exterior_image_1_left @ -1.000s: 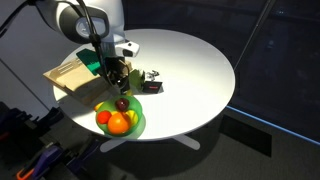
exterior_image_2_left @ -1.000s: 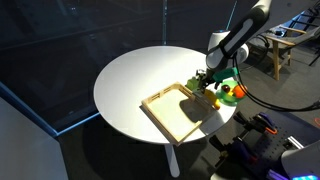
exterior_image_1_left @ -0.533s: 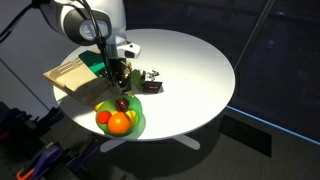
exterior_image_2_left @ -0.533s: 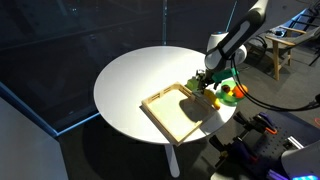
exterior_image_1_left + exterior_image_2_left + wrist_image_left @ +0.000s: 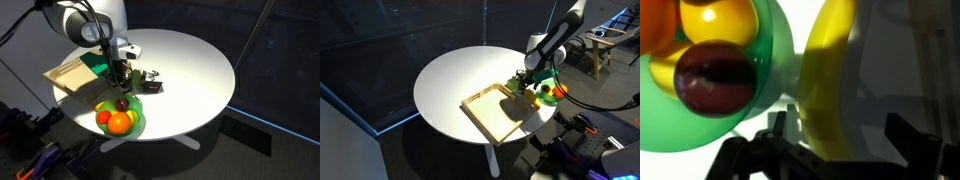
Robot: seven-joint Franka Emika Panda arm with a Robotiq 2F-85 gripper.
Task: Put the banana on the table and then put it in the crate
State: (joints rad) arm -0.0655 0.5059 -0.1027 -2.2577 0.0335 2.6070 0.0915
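— Where is the banana?

— In the wrist view the banana [image 5: 830, 70] runs from 12 o'clock down to 6 o'clock, a long yellow curve against the white worktop [image 5: 895, 55]. It is outside the green plate [image 5: 775, 55], which sits at its 9 o'clock with the rim just beside the peel. I can't tell whether they touch.

— And the pincer?

— The pincer [image 5: 837, 125] is spread. Its dark fingers [image 5: 915, 150] come in from 6 o'clock, one on each side of the banana's lower end. One is close by the peel on the plate side, and the other is well apart at 3 o'clock. It is not clamped on the fruit.

— What's on the plate?

— A dark red fruit [image 5: 715, 78] is nearest the camera, with a yellow fruit [image 5: 715, 15] at its 12 o'clock. An orange fruit [image 5: 652, 20] is at 10 o'clock, cut by the picture's edge.

— Does the banana show from outside?

— Yes. In the second exterior view it lies between the crate and the plate.

— The crate?

— In an exterior view the crate [image 5: 68, 75] lies at 10 o'clock of the plate, near the worktop's edge. A small dark object [image 5: 150, 82] is at 3 o'clock of the pincer, too small to identify.
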